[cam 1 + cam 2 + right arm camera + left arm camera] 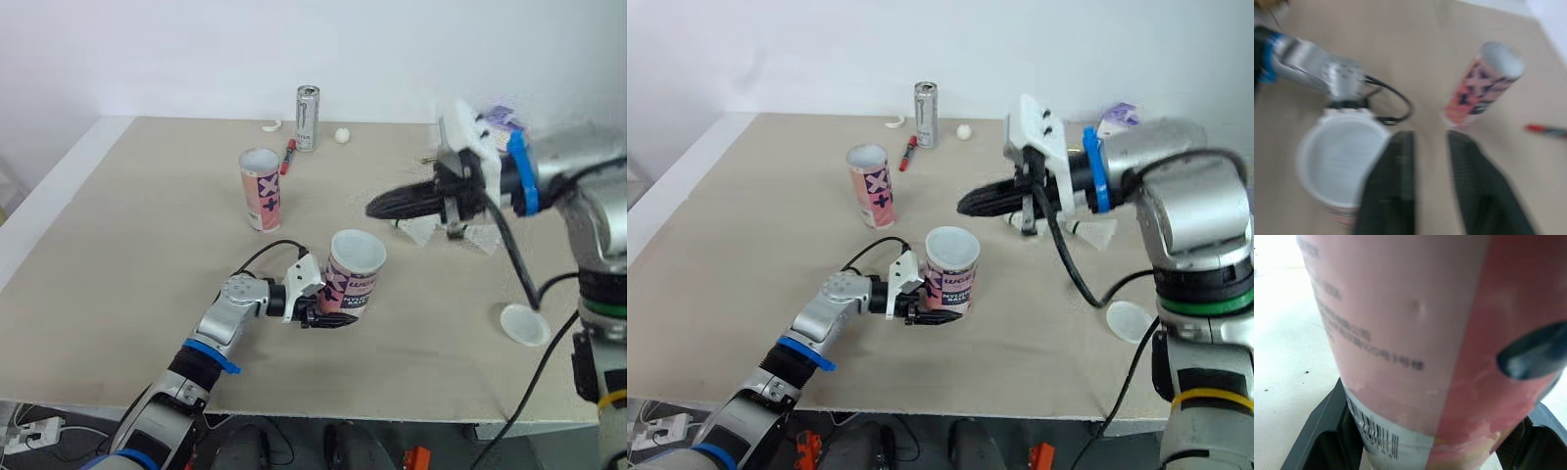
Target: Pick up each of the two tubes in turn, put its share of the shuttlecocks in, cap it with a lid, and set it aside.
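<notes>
**Left gripper clamped on 1 tube**

The left gripper (325,319) gripped the near tube (355,276) near the tabletop's (108,264) middle; the right gripper (380,206) hung above it, fingers slightly apart, empty; the 2nd tube (261,191) stood toward the far edge.

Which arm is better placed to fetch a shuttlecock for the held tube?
Right, likely. The left gripper is shut on the near tube, steadying it. The right gripper hangs nearly shut and empty, and the shuttlecocks lie on its side.
</notes>
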Controlling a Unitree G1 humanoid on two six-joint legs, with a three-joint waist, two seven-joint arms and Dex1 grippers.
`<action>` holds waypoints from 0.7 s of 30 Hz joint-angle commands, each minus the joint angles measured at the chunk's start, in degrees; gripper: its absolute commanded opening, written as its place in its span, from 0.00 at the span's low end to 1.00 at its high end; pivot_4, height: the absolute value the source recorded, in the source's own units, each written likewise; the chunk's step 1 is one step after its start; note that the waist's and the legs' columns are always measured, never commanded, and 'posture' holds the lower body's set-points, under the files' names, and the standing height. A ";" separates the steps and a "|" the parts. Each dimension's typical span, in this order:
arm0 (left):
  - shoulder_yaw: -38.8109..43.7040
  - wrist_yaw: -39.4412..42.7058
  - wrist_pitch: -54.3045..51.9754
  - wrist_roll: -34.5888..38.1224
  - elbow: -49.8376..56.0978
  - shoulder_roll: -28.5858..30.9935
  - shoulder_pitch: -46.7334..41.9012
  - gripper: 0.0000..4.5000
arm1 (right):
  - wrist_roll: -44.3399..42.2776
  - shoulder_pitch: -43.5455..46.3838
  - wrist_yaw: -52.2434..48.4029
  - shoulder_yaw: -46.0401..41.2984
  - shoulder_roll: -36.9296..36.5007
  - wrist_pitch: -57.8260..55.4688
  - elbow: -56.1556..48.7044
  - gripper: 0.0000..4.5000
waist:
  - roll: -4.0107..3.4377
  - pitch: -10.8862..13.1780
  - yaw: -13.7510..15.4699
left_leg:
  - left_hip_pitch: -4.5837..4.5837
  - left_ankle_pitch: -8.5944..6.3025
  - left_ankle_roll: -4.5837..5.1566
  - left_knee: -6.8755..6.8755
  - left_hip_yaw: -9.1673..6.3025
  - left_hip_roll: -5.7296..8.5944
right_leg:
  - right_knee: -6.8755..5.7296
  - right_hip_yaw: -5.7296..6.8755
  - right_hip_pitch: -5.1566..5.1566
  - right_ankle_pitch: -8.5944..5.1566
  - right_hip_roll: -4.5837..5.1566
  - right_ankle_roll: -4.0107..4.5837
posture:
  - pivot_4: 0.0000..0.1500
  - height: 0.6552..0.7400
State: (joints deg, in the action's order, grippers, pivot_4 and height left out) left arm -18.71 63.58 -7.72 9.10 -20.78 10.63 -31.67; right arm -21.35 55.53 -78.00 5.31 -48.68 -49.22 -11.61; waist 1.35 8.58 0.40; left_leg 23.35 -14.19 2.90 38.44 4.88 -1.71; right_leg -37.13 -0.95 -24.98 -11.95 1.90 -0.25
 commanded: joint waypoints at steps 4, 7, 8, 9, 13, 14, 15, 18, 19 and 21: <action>-3.30 0.76 -3.11 -2.77 -3.60 1.23 2.41 0.67 | -4.72 -2.16 4.48 -0.64 -1.13 -4.18 -8.95 0.03 | 0.02 0.00 -0.02 | -0.01 0.00 0.00 0.01 0.01 0.01 | 0.00 0.12 0.02 -0.01 -0.06 -0.11 | 1.00 1.00; -3.28 0.64 -3.33 -2.73 -3.48 1.24 2.50 0.67 | -4.74 -3.09 5.14 1.60 -1.23 -4.16 -9.93 0.03 | 0.01 0.00 -0.02 | -0.01 0.00 0.00 0.01 0.02 0.03 | 0.00 0.09 0.02 -0.04 -0.16 -0.16 | 1.00 1.00; -3.26 0.62 -3.38 -2.72 -3.48 1.24 2.51 0.67 | -4.59 -3.32 5.33 2.43 -1.30 -3.96 -10.09 0.03 | 0.01 0.00 -0.02 | -0.01 0.00 0.00 0.01 0.03 0.03 | 0.00 0.09 0.02 -0.04 -0.16 -0.17 | 1.00 1.00; -3.24 0.58 -3.45 -2.71 -3.42 1.24 2.55 0.67 | -4.14 -3.47 5.74 3.55 -1.19 -3.87 -10.00 0.03 | 0.01 0.00 -0.02 | -0.01 0.00 0.01 0.01 0.02 0.03 | 0.00 0.10 0.02 -0.05 -0.17 -0.18 | 1.00 1.00; -3.21 0.42 -3.41 -2.75 -3.35 1.18 2.58 0.67 | -1.68 -3.73 6.45 7.63 -1.43 -1.72 -8.67 0.03 | 0.02 0.00 -0.03 | -0.01 -0.01 0.01 0.01 0.01 0.03 | 0.00 0.10 0.02 -0.07 -0.18 -0.21 | 1.00 1.00; -3.22 0.38 -3.38 -2.77 -3.33 1.17 2.58 0.67 | -1.16 -3.61 6.38 8.47 -1.53 -1.20 -8.29 0.03 | 0.01 -0.01 -0.02 | 0.00 -0.01 0.01 0.01 0.01 0.03 | 0.00 0.10 0.01 -0.08 -0.20 -0.23 | 1.00 1.00; -3.22 0.35 -3.37 -2.79 -3.30 1.17 2.59 0.67 | -0.54 -3.35 6.28 9.24 -1.80 -0.68 -8.04 0.03 | 0.03 -0.02 -0.02 | -0.01 -0.01 0.01 0.01 0.02 0.04 | 0.00 0.09 0.02 -0.09 -0.22 -0.24 | 1.00 1.00; -3.21 0.18 -3.23 -2.82 -3.34 1.13 2.58 0.67 | 1.22 -2.20 5.78 11.46 -2.03 0.75 -7.22 0.03 | 0.03 -0.03 -0.03 | -0.03 -0.01 0.02 0.01 0.01 0.04 | 0.00 0.09 0.03 -0.10 -0.24 -0.24 | 1.00 1.00; -3.21 0.15 -3.22 -2.83 -3.35 1.13 2.59 0.67 | 1.56 -1.93 5.72 11.96 -2.02 1.04 -6.97 0.03 | 0.06 -0.05 -0.03 | -0.04 -0.01 0.01 0.01 0.01 0.03 | 0.00 0.08 0.03 -0.12 -0.24 -0.23 | 1.00 1.00; -3.23 0.06 -3.21 -2.82 -3.42 1.08 2.54 0.67 | 2.42 -1.32 5.27 13.16 -1.98 1.73 -6.41 0.03 | 0.08 -0.07 -0.03 | -0.05 -0.01 0.01 0.01 -0.01 0.01 | 0.00 0.11 0.06 -0.14 -0.26 -0.23 | 1.00 1.00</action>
State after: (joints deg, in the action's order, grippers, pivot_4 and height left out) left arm -18.72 63.12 -7.80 9.10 -20.82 10.69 -31.67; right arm -20.47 53.45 -72.31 16.42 -50.21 -48.09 -18.62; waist 1.43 8.51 0.37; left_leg 23.29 -14.20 2.91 38.45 4.87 -1.70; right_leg -37.13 -0.85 -24.93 -12.09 1.63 -0.47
